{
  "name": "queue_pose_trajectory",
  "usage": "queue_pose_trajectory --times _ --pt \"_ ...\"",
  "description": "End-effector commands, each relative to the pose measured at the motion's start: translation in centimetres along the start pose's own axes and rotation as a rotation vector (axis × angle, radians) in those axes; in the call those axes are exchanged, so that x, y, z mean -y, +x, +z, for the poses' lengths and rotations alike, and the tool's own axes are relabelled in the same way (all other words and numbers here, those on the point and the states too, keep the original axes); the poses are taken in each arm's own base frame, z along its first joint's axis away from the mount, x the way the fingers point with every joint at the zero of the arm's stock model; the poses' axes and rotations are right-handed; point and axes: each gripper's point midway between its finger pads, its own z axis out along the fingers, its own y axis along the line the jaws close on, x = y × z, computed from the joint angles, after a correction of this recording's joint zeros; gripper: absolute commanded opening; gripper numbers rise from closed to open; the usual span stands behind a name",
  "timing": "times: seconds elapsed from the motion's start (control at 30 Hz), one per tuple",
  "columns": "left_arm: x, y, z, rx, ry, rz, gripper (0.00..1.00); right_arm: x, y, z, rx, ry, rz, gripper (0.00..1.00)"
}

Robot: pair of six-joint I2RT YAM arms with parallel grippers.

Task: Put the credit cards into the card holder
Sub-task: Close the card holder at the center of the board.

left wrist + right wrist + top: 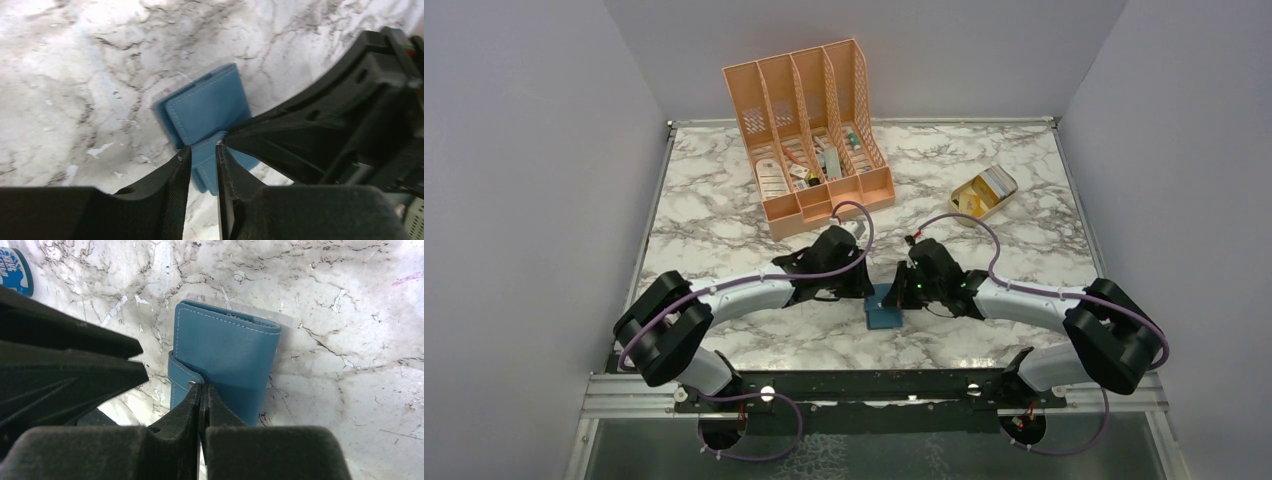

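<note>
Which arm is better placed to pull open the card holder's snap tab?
Right, probably. The left gripper stands slightly open, its gap at the edge of the card holder, beside the snap tab. The right gripper is shut, tips right at the tab, better suited to pulling it open.

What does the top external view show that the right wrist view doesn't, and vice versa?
Only the top external view shows the peach organizer at the back, the tan tray holding cards at the right, and both arms reaching inward. Only the right wrist view shows the snap tab, the right gripper shut right at it, and a blue-white disc. Both show the teal card holder, folded, on the marble table.
</note>
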Motion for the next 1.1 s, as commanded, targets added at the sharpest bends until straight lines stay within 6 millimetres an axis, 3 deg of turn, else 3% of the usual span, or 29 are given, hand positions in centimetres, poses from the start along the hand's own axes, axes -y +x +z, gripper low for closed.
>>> queue_pose_trajectory --times 0.0,0.4,0.63,0.87,1.07 --pt "2.9 0.9 -0.5 -0.028 0.138 -0.02 0.26 0.9 0.9 0.2 -0.01 0.027 -0.007 0.01" --pt "2.7 2.4 1.2 -0.075 0.136 0.007 0.2 1.1 0.8 0.4 -0.008 0.038 0.004 0.01" --pt "1.2 3.0 2.4 -0.087 0.072 0.005 0.17 1.1 1.0 0.6 -0.021 0.036 0.004 0.01" --pt "-2.1 4.1 3.0 -0.121 -0.091 -0.012 0.12 1.6 1.6 0.9 -0.036 0.047 0.011 0.01" --pt "-4.5 5.6 3.1 -0.173 -0.202 -0.005 0.1 3.4 3.6 1.4 -0.078 0.086 0.041 0.01"
